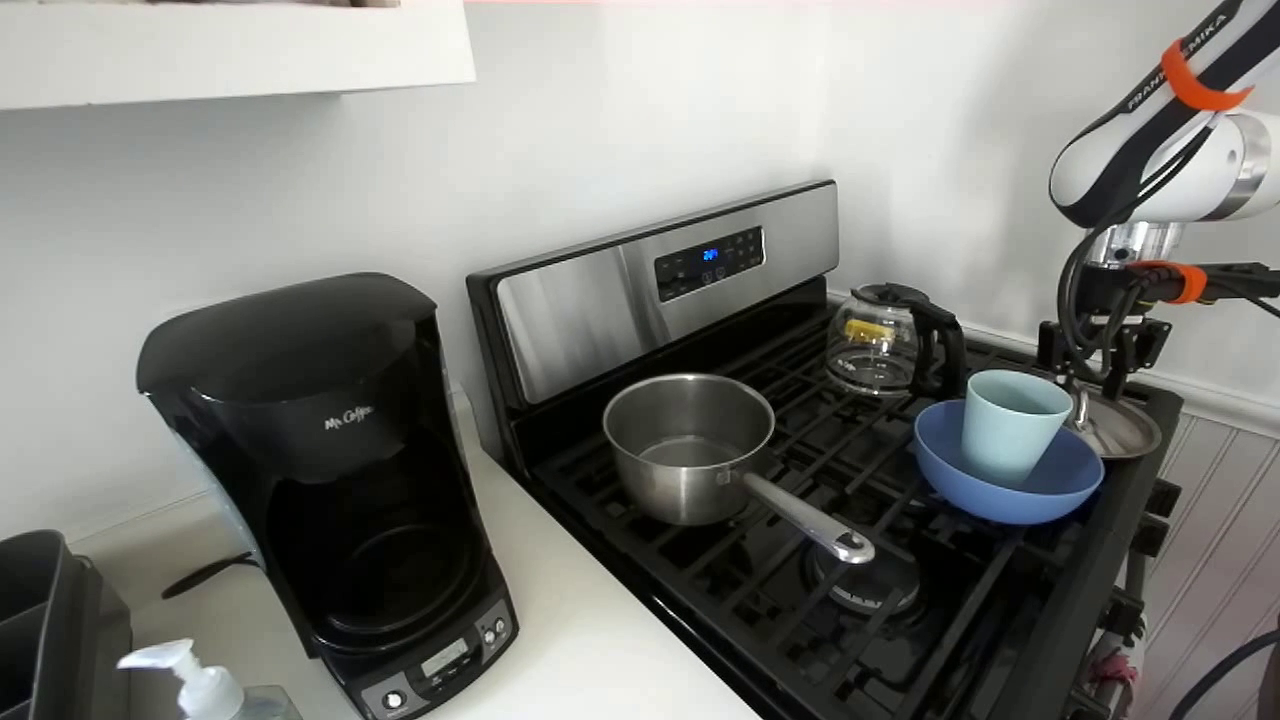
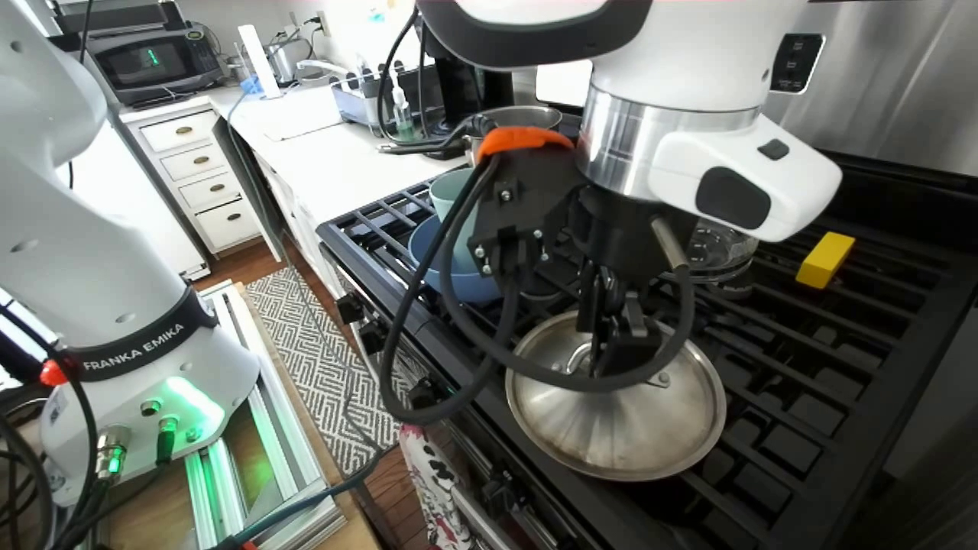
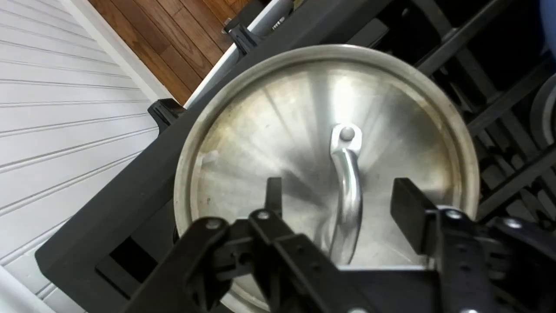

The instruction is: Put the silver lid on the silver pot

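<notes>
The silver lid (image 3: 269, 130) lies flat, handle up, at a front corner of the stove. It has a curved metal loop handle. It shows in both exterior views (image 1: 1125, 425) (image 2: 619, 435), partly hidden in each. My gripper (image 3: 339, 193) is open over the lid, its fingers on either side of the handle, apart from it. The gripper also points down at the lid in both exterior views (image 1: 1098, 365) (image 2: 611, 332). The silver pot (image 1: 690, 490) stands uncovered on the far burner, its long handle toward the stove front. In an exterior view (image 2: 539, 118) it is mostly hidden behind the arm.
A blue bowl (image 1: 1000, 500) holding a light green cup (image 1: 1010, 430) stands between lid and pot. A glass kettle (image 1: 872, 365) is near the back panel, with a yellow block (image 2: 825, 260) near it. A black coffee maker (image 1: 320, 450) stands on the counter.
</notes>
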Tool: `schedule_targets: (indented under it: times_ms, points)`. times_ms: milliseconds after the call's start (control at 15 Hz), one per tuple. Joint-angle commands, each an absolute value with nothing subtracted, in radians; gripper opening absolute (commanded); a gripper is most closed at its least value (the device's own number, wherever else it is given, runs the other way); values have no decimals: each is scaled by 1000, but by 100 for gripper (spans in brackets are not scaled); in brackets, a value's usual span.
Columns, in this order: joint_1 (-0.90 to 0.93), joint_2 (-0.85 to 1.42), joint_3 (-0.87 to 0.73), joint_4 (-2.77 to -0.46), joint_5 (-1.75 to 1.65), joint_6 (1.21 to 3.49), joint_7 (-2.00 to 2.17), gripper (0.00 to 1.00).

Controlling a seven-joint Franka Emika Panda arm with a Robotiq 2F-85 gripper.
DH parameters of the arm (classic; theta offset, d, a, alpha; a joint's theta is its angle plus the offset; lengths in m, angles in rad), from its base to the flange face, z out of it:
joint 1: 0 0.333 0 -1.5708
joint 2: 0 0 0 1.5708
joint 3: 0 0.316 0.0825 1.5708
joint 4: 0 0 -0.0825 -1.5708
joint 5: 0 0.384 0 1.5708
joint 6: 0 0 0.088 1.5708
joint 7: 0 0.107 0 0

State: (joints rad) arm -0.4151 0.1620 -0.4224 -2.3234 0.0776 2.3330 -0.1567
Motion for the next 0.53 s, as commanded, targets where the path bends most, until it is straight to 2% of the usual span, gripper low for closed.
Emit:
schedule_targets:
  times_ms: [0, 333, 467]
  points:
    - [-437, 199, -407, -2276, 104, 2359, -188, 36]
    - [-432, 219, -396, -2241, 92, 2338, -192, 2]
    - [-430, 229, -391, -2235, 86, 2321, -190, 1]
